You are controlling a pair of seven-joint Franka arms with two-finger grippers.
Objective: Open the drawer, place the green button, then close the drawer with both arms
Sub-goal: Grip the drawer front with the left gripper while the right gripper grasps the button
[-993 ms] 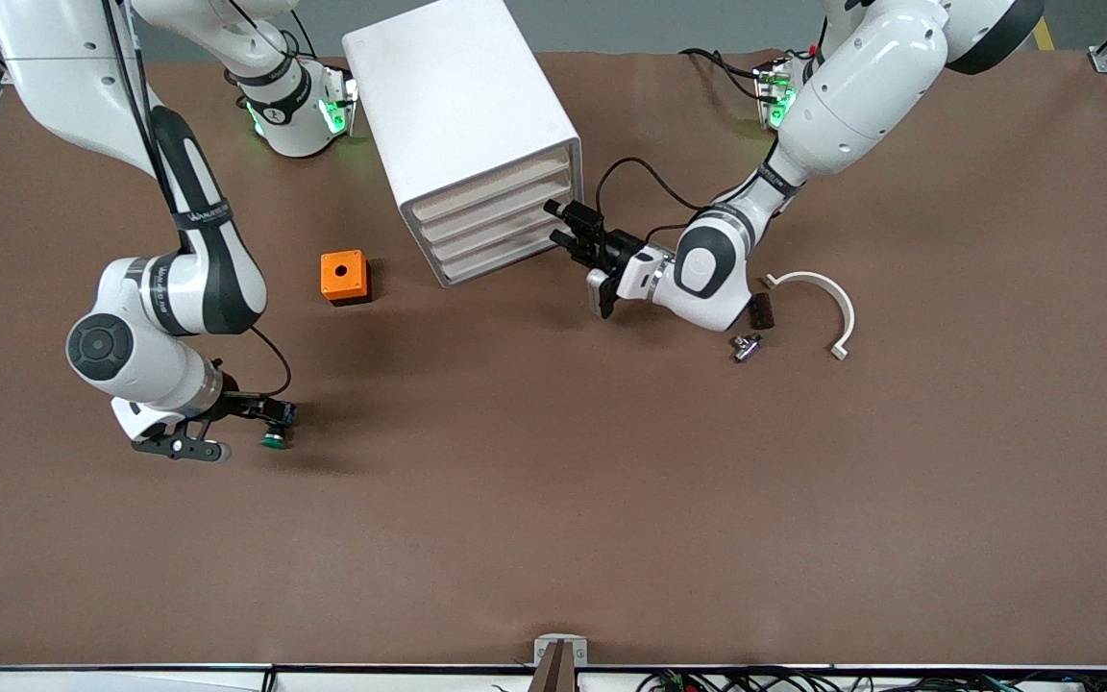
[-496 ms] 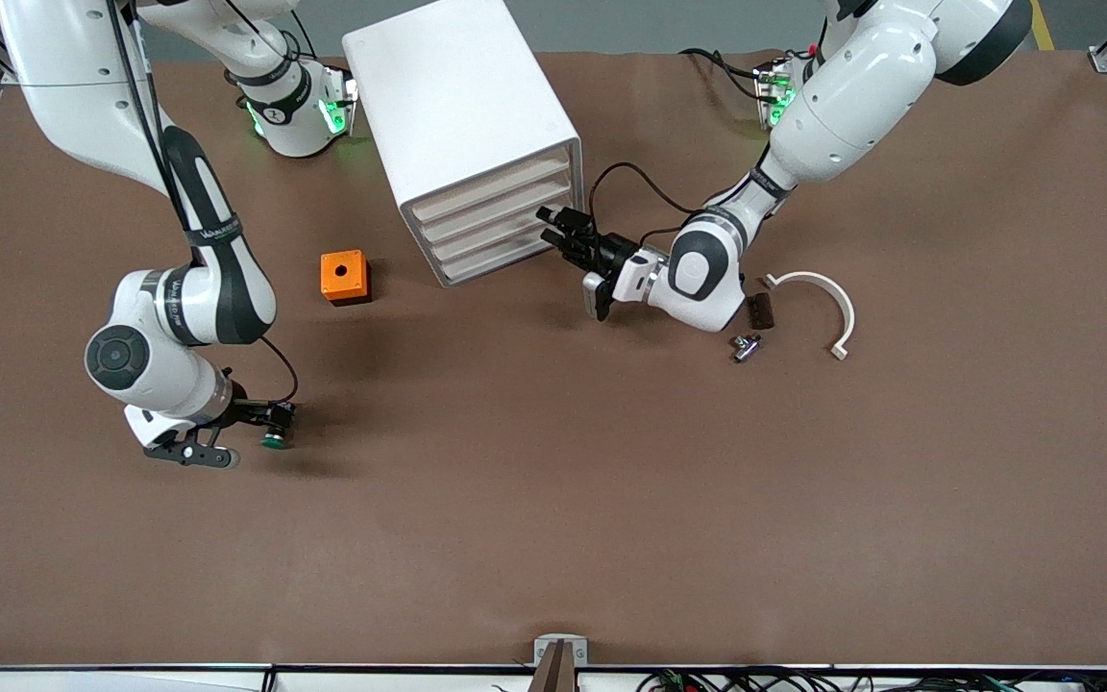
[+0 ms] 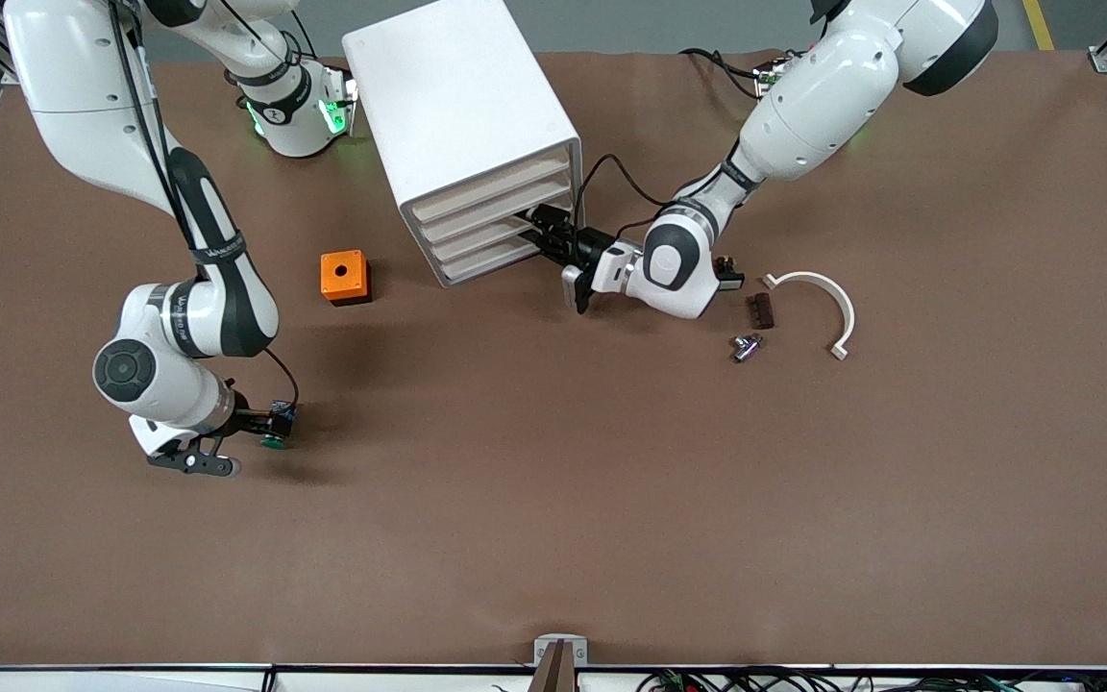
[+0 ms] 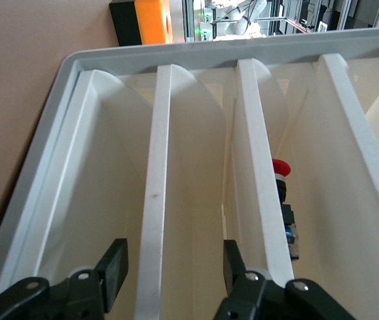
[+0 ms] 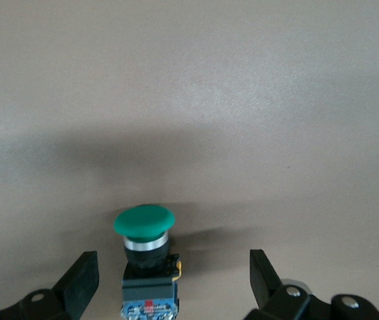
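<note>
At the cabinet (image 3: 462,125) front, left hand (image 3: 553,234) straddles a drawer (image 4: 151,220) front, not clamped: opening step; next, squeeze and pull. Right hand (image 5: 169,283) spread around button (image 5: 145,247) on desk (image 3: 611,481).

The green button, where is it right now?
The green button sits on the table toward the right arm's end, nearer the front camera than the orange cube, between the open fingers of the right gripper.
</note>
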